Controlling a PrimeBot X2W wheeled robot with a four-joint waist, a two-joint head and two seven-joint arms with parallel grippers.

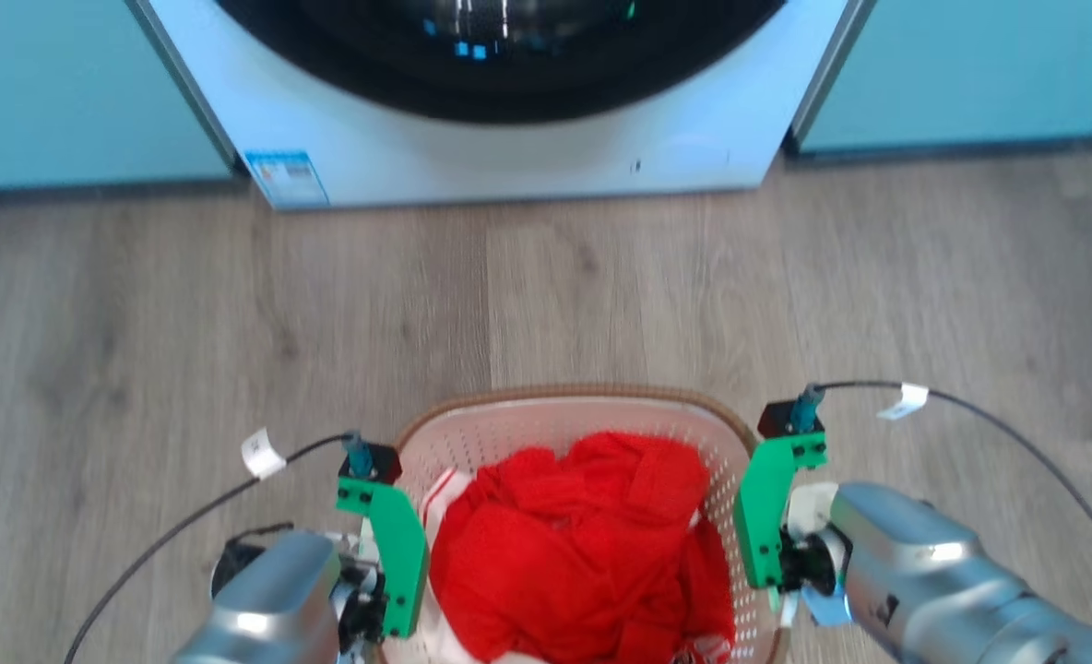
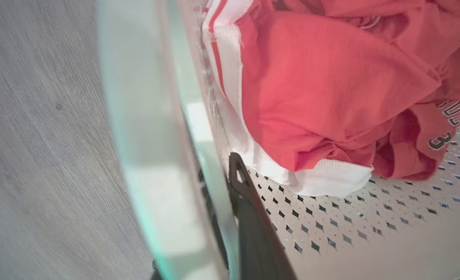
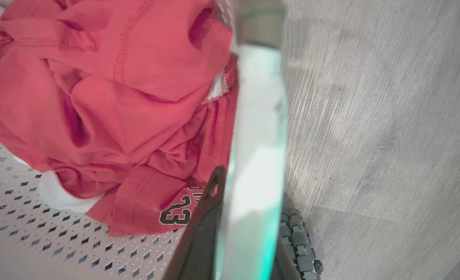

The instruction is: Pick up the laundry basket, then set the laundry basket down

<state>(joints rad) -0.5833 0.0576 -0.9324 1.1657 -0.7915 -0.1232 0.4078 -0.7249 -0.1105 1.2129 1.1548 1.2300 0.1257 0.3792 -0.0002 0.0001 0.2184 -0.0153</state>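
White front-loading washing machine (image 1: 509, 138): top cut off by head view's upper edge; its blue label (image 1: 286, 177) too small to read; white perforated plastic laundry basket (image 1: 509, 433): near end cut off below; its rim (image 2: 152, 155) a pale blur in wrist views; red fabric jersey (image 3: 136, 77): dark print (image 3: 175, 212) partly folded under.

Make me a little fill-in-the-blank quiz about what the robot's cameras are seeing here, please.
1. The laundry basket holds ____ clothing.
2. That clothing carries the number ____.
3. One of the left fingers is on the ____ of the basket's wall; likewise one of the right fingers.
4. The basket's woven-look rim is ____.
Missing words: red; 23; inside; brown.
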